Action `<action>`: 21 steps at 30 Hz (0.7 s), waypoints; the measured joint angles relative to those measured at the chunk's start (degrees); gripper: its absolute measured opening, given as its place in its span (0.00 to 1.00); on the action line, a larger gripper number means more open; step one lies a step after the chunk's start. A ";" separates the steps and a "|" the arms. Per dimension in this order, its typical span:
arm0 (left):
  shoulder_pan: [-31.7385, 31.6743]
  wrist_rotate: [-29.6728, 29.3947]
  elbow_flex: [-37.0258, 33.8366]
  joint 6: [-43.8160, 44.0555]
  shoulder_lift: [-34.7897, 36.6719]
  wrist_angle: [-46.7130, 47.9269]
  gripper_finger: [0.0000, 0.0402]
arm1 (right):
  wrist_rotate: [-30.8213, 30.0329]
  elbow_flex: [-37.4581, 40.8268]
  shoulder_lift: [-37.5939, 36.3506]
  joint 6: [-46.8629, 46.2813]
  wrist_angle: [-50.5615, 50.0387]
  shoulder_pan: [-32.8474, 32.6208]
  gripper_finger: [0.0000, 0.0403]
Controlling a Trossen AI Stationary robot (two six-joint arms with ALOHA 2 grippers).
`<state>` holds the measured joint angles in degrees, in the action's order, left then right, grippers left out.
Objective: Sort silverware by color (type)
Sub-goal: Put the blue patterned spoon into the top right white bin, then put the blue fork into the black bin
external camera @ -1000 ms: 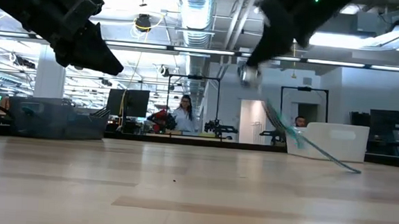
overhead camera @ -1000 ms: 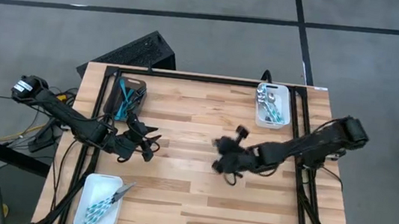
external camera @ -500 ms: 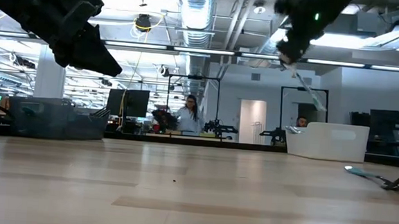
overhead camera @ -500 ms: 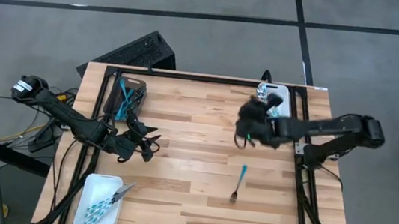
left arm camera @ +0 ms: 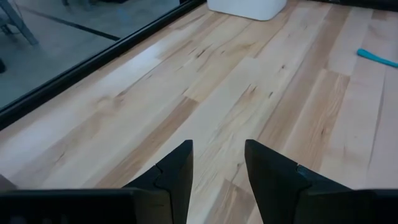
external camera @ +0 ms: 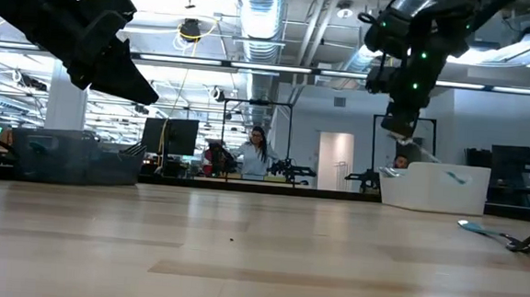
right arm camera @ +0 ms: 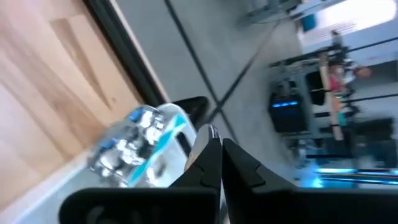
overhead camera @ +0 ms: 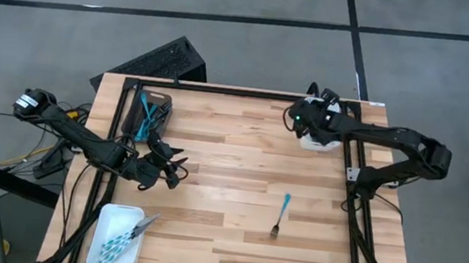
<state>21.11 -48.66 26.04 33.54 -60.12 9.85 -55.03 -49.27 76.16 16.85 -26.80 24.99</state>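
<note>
High view: the table [overhead camera: 210, 191] is a pale plank top on a black frame, standing on grey floor crossed by dark lines. A black ridged object [overhead camera: 165, 60] lies on the floor just beyond the far edge. A dark grey tray [overhead camera: 150, 111] with teal-handled pieces sits at the far left corner. A white tray [overhead camera: 120, 237] holding teal-handled silverware [overhead camera: 127, 236] sits at the near left corner. A second white tray [overhead camera: 315, 141] stands at the far right corner, largely covered by the right arm. One fork [overhead camera: 281, 216] with a teal handle lies alone on the planks, right of centre, well apart from all trays.

The left gripper [overhead camera: 170, 167] hangs over the left half of the table, near the dark tray; in the left wrist view its fingers [left arm camera: 176, 176] stand a narrow gap apart with nothing between them.

The right gripper [overhead camera: 314, 121] is above the far right tray. In the right wrist view its fingers [right arm camera: 214, 158] are pressed together on a thin metal piece [right arm camera: 211, 131]; its type cannot be made out. Blurred shiny pieces [right arm camera: 134, 146] fill the tray below.

Low view: the room behind is an open workshop with ceiling ducts, monitors and a person [external camera: 257, 154] standing far off. The fork is cut off at the right edge.
</note>
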 joint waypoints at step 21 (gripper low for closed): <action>0.01 -2.06 0.00 -0.52 0.00 0.20 0.33 | 39.65 1.08 -6.41 -25.60 -13.00 -15.92 0.47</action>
<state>21.12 -50.72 26.04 33.01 -60.12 10.04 -15.37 -48.19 69.75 -8.75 -39.80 9.07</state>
